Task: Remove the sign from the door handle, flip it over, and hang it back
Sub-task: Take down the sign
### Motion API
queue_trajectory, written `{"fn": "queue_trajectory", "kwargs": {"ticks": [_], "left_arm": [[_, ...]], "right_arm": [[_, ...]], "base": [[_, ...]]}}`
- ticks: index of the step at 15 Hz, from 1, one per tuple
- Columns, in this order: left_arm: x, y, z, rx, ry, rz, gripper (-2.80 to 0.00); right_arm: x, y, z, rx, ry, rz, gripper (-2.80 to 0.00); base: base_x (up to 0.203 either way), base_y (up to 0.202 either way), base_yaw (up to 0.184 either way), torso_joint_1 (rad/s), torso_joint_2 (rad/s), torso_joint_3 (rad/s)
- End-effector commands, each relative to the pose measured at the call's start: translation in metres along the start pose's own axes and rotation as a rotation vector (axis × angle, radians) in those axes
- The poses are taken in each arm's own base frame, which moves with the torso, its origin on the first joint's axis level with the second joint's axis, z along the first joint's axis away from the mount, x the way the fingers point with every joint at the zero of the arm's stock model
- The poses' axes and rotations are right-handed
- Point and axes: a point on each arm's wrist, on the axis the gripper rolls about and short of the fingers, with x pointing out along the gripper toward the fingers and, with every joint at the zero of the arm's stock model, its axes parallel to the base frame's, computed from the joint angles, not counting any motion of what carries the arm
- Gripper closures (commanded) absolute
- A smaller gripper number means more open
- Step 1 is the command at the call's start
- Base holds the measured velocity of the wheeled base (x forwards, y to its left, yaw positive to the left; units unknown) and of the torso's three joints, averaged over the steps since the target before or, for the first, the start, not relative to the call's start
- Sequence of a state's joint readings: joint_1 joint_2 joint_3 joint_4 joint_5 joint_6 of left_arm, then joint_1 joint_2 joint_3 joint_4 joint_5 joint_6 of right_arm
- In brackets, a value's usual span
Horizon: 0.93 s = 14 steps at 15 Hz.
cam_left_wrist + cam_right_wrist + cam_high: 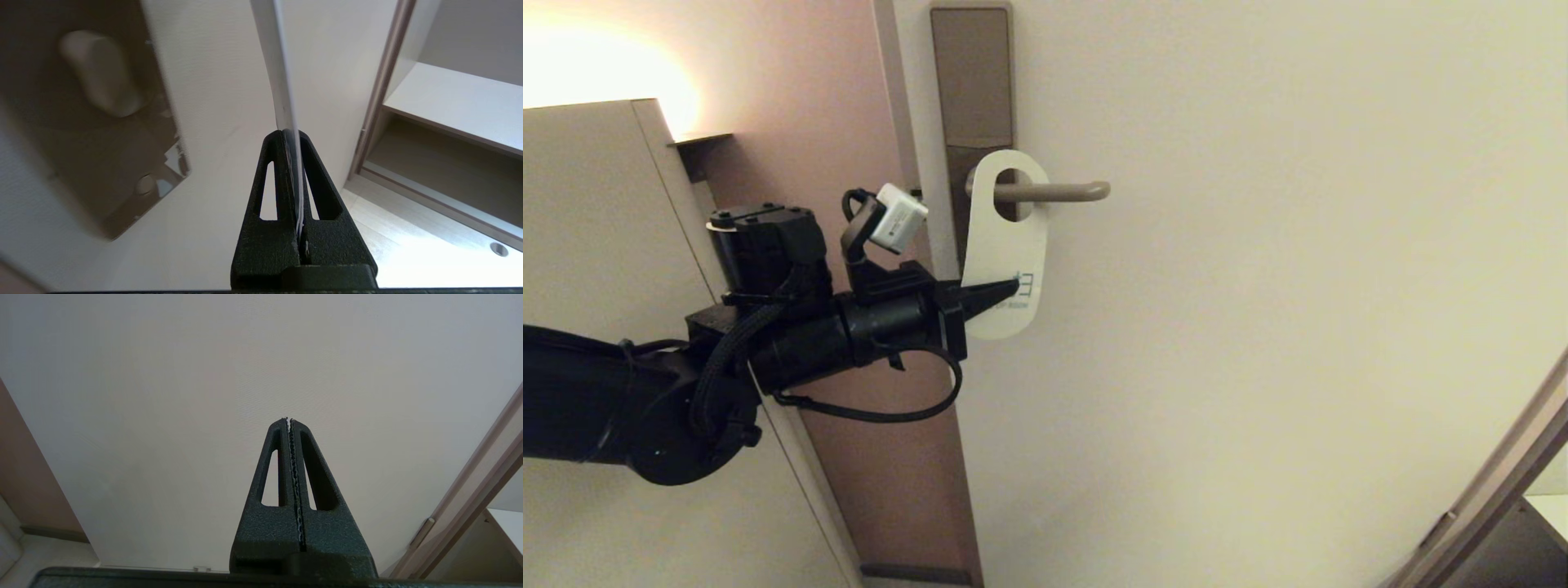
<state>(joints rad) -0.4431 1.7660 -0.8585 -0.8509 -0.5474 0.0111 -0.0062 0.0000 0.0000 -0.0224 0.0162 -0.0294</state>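
The sign [1006,245] hangs by its oval hole on the door handle [1054,192], white side facing me, a little tilted. The handle is a slim beige lever on a tall brown lock plate [972,77]. My left gripper [1013,286] reaches in from the left and is shut on the sign's lower part. In the left wrist view the sign [274,61] shows edge-on, pinched between the left gripper's [291,132] black fingers, with the lock plate's small thumb-turn blurred beside it. My right gripper [289,419] is shut and empty, facing the bare door; it is out of the head view.
The cream door [1298,286] fills the right of the head view. A pinkish wall strip and the door frame [907,122] lie left of the lock plate. A beige cabinet [596,204] stands at the left. A shelf unit [457,122] shows beyond the door.
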Motion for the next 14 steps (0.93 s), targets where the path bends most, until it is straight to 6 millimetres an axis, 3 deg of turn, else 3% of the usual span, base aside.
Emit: {"fn": "queue_trajectory", "kwargs": {"ticks": [1, 14], "left_arm": [[0.004, -0.002, -0.002, 0.003, 0.004, -0.015, 0.0], [0.039, 0.005, -0.005, 0.034, -0.004, -0.027, 0.0]], "right_arm": [[0.0, 0.0, 0.0, 0.0, 0.001, 0.001, 0.0], [0.0, 0.0, 0.0, 0.0, 0.001, 0.001, 0.0]], "base": [[0.0, 0.0, 0.0, 0.0, 0.0, 0.0], [0.0, 0.0, 0.0, 0.0, 0.0, 0.0]]}}
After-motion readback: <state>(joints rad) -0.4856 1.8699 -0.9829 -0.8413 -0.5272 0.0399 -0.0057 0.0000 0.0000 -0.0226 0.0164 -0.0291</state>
